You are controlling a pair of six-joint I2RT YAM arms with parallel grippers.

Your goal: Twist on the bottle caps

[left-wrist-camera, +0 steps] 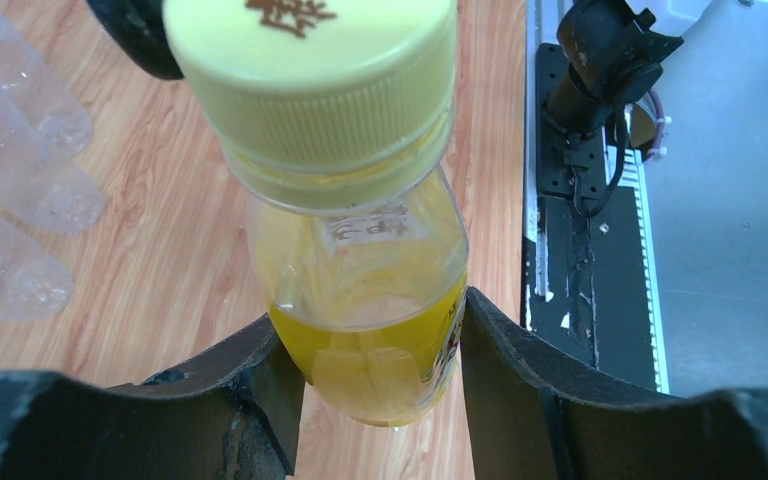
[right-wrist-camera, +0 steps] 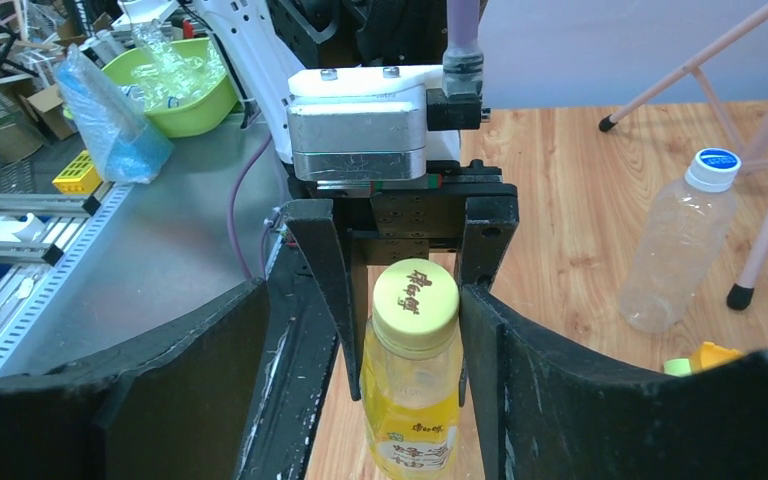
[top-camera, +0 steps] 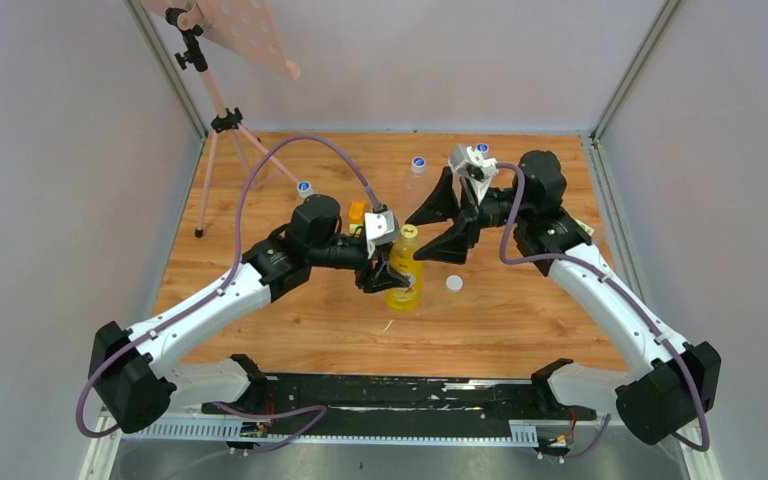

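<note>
Your top view hangs above and behind the arm bases, looking down and forward over the whole table (top-camera: 500, 330) to the far wall. Your left wrist view sits almost on top of the yellow bottle (left-wrist-camera: 370, 330), looking steeply down past its cap. Your right wrist view stands a little further back, facing left across the table. All three share that bottle.

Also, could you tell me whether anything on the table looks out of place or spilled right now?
Only the white cap: it lies loose on the table, apart from the yellow bottle, while that bottle's yellow cap is already on. No spill or damage shows.
</note>
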